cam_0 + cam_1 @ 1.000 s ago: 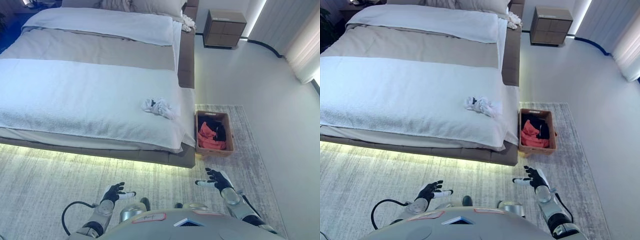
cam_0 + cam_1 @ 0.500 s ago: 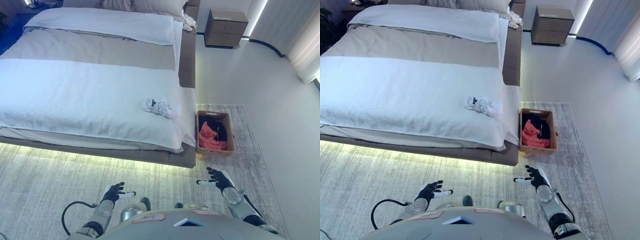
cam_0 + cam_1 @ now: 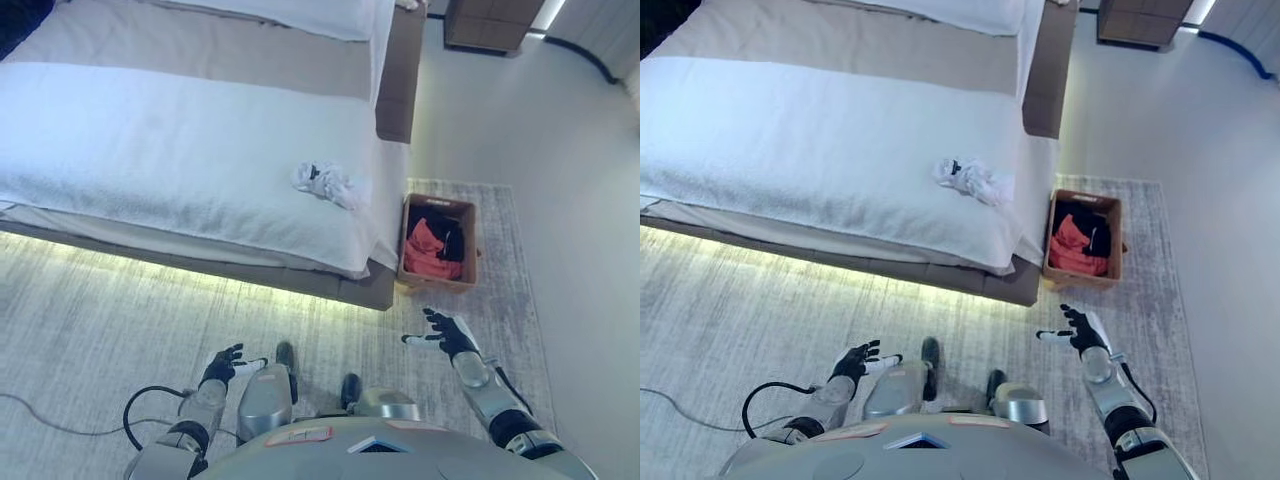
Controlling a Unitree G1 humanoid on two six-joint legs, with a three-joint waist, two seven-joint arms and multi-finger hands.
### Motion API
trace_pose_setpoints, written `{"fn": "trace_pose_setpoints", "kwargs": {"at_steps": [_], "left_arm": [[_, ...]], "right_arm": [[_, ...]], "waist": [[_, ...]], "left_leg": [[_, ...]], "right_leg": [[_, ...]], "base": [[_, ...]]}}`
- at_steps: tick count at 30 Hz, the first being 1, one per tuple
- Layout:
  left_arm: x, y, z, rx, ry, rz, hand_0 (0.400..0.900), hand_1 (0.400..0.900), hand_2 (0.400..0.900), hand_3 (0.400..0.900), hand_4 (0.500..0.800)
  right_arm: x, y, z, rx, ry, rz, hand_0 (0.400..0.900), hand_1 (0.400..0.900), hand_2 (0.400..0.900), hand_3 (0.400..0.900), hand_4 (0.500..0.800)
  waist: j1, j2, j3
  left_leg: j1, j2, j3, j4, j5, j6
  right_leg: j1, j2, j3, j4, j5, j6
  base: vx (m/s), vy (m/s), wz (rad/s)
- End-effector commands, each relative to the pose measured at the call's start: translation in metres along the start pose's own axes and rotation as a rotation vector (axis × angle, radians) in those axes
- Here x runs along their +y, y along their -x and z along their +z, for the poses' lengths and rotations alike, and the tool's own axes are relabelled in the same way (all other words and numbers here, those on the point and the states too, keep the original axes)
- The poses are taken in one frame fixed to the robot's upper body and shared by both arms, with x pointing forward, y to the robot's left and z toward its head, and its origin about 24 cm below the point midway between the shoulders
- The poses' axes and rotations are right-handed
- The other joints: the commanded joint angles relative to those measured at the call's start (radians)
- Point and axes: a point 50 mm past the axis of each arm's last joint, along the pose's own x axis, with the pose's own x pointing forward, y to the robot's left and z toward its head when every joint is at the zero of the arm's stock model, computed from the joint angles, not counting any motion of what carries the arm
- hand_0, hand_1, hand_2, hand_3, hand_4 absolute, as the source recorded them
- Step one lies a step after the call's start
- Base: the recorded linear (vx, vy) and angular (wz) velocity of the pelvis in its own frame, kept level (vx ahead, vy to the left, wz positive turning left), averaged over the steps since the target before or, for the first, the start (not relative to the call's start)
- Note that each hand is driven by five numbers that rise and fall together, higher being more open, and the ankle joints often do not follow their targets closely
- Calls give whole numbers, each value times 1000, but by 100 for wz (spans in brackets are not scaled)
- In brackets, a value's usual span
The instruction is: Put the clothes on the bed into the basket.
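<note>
A crumpled white garment with a dark patch (image 3: 325,181) lies on the white bedspread (image 3: 150,150) of the bed (image 3: 390,80), near the bed's right near corner and well apart from both hands. It is a small bunched heap, resting flat on the cover, with nothing touching it.

To its right, on the floor just beside the bed's right side, stands a brown rectangular basket (image 3: 439,205). Inside it lie a coral-red piece of clothing (image 3: 428,250) towards the near end and a black piece of clothing (image 3: 447,233) towards the far end and right side.

The basket sits on a grey patterned rug (image 3: 100,320) that runs under the near edge of the bed, where a strip of light glows along the bed's base.

The right hand (image 3: 444,333) hovers over the rug near the basket's near end, not touching it, fingers spread and relaxed, holding nothing. The left hand (image 3: 224,363) shows low at the near left, above the rug, fingers loosely spread and likewise holding nothing.

At the far right, a wooden nightstand (image 3: 495,22) stands on the pale floor (image 3: 560,150) beyond the bed
</note>
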Motion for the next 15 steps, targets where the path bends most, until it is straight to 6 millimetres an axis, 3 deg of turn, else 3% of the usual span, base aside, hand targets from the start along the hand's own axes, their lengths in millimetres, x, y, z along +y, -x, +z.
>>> {"fn": "trace_pose_setpoints", "kwargs": {"at_steps": [1, 5, 8, 10, 11, 13, 14, 15], "left_arm": [[11, -1, 4, -21, 32, 70, 900, 900, 900, 900, 800], [10, 0, -5, 10, 37, 74, 900, 900, 900, 900, 800], [19, 0, -2, 3, 13, 89, 900, 900, 900, 900, 800], [26, -3, 12, -49, -7, 97, 900, 900, 900, 900, 800], [31, -4, 20, -70, -20, 109, 900, 900, 900, 900, 800], [36, -6, 31, -101, -29, 129, 900, 900, 900, 900, 800], [39, -6, 34, -105, -30, 135, 900, 900, 900, 900, 800], [43, -7, 38, -113, -18, 154, 900, 900, 900, 900, 800]], "right_arm": [[-22, -5, 39, -185, 3, -91, 900, 900, 900, 900, 800], [-16, -5, 39, -176, -10, -73, 900, 900, 900, 900, 800], [-5, -6, 38, -159, -45, -43, 900, 900, 900, 900, 800], [-3, -7, 46, -181, -39, -30, 900, 900, 900, 900, 800], [-2, -8, 55, -209, -45, -30, 900, 900, 900, 900, 800], [-1, -9, 66, -241, -52, -35, 900, 900, 900, 900, 800], [-1, -9, 70, -254, -46, -35, 900, 900, 900, 900, 800], [-2, -8, 80, -293, -46, -49, 900, 900, 900, 900, 800]], "waist": [[14, 6, -20], [19, 3, -68], [26, -22, -101], [26, -22, -94], [18, -25, -78], [6, -16, -51], [-1, -11, -44], [-4, -13, -30]], "left_leg": [[-84, 5, 34, -105, 129, 21], [-41, -19, 66, -70, 124, 49], [2, -56, 82, -65, 78, 97], [34, -88, 80, -73, 51, 132], [57, -104, 80, -90, 48, 146], [109, -120, 93, -105, 21, 165], [130, -124, 91, -105, 2, 170], [167, -124, 97, -105, -32, 166]], "right_leg": [[26, 37, 58, 4, -31, 109], [105, -16, 76, 4, -89, 139], [54, -75, 91, 194, -103, 161], [-74, -103, 106, 444, -33, 167], [-128, -110, 112, 553, 40, 170], [-209, -141, 67, 707, 99, 166], [-240, -158, 41, 733, 90, 163], [-272, -187, -15, 687, 33, 158]], "base": [[300, 198, -54], [403, 261, -34], [431, 274, -20], [233, 282, -7], [143, 273, -10], [170, 275, -10], [295, 246, -17], [235, 129, -7]]}}
